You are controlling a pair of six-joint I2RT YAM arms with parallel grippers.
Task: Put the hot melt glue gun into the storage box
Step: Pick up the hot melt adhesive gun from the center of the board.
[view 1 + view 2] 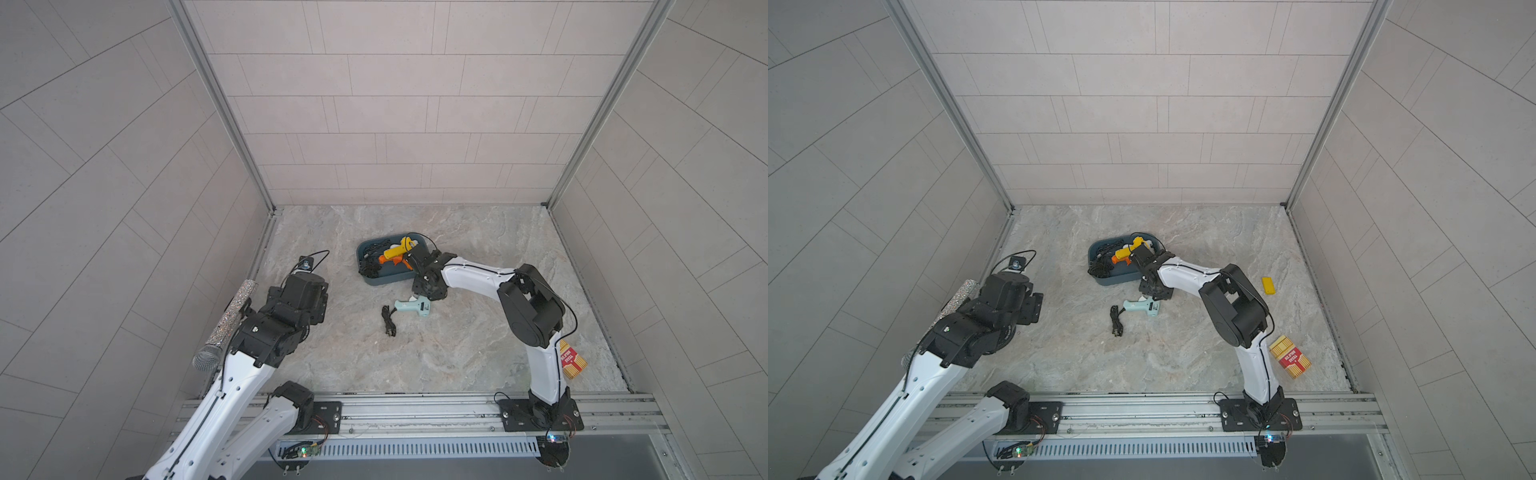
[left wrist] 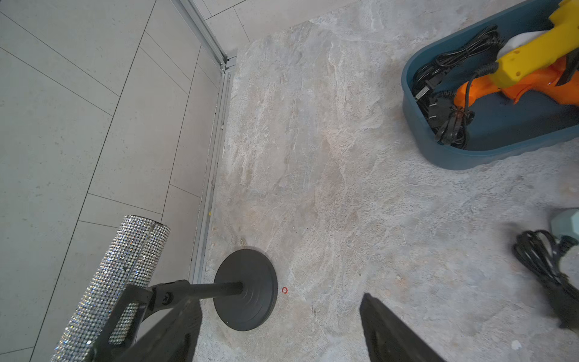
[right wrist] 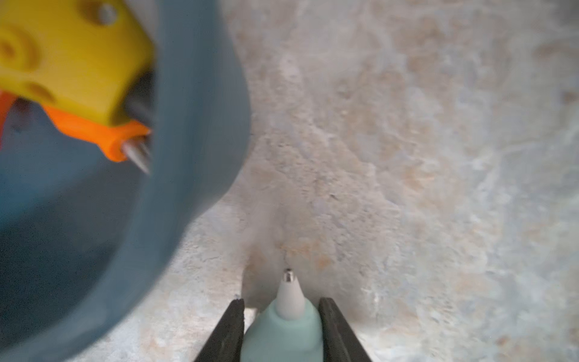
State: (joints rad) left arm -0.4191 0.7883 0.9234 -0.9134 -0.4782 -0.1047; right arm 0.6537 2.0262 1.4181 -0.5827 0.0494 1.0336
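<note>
A mint-green hot melt glue gun (image 1: 415, 308) (image 1: 1144, 308) lies on the marble floor just in front of the storage box, with its black cord (image 1: 388, 320) bundled beside it. In the right wrist view my right gripper (image 3: 281, 302) is shut on the gun's nose (image 3: 282, 332), one jaw pressed against each side and the white nozzle poking out between them. The dark teal storage box (image 1: 384, 280) (image 1: 1113, 279) (image 3: 194, 94) holds a yellow glue gun (image 1: 397, 251) (image 2: 526, 65), an orange one and black cords. My left gripper (image 2: 280, 301) is open and holds nothing, off to the left.
A rhinestone microphone (image 1: 228, 324) (image 2: 125, 282) rests on a black stand with a round base (image 2: 247, 288), close to the left wall and my left gripper. A red-and-yellow carton (image 1: 1289, 357) and a small yellow block (image 1: 1268, 285) lie at the right.
</note>
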